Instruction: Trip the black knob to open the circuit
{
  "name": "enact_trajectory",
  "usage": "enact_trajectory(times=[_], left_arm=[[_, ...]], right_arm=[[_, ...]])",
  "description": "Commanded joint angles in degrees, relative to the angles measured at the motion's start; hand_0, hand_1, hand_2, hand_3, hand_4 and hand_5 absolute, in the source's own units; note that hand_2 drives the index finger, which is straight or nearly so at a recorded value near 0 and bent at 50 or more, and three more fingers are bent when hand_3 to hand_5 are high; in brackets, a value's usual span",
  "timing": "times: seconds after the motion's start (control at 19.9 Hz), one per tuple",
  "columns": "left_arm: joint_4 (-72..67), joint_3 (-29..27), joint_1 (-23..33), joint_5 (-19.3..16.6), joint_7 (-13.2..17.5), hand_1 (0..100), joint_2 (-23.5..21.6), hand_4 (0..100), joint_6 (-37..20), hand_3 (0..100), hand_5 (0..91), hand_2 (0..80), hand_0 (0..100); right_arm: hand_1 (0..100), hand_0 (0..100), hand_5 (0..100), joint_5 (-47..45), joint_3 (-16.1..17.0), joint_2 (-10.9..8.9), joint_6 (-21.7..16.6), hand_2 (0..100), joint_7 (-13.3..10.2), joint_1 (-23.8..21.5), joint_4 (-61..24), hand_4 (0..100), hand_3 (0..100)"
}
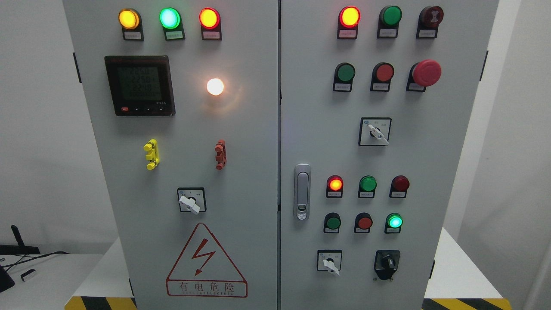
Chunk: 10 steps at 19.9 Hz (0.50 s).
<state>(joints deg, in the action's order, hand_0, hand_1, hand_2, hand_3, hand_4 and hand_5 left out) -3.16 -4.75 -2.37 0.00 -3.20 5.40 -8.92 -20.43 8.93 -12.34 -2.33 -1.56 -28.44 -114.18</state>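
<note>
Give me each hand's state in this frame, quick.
Left hand: not in view.
Right hand: not in view.
The black knob at the cabinet's lower right has nothing touching it.

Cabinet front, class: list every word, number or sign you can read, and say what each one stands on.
"有电危险": on the red-framed warning sign, under its lightning bolt.
Small print beneath it: too blurred to read.
Meter digits: too dim to read for certain.
Tags under the lamps and buttons, and the switch plates: too small to read.
</note>
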Motion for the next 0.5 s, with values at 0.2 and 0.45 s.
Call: enact_trajectory(times=[0.2,0.45], left_arm=[[0.0,0.0,0.0,-1.8,0.0,39,0.0,0,0.0,0,0.0,0.0,12],[0.0,0.0,0.0,-1.8,0.0,39,0.0,0,0.0,0,0.0,0.0,12]], right_arm=[[0,0,25,-0.1,0.2,-0.05,0.1,18,0.0,-0.1,-0.8,25,26],[0,0,25,-0.1,0.1,0.12,0.2,18,0.0,-0.1,-0.8,25,26]])
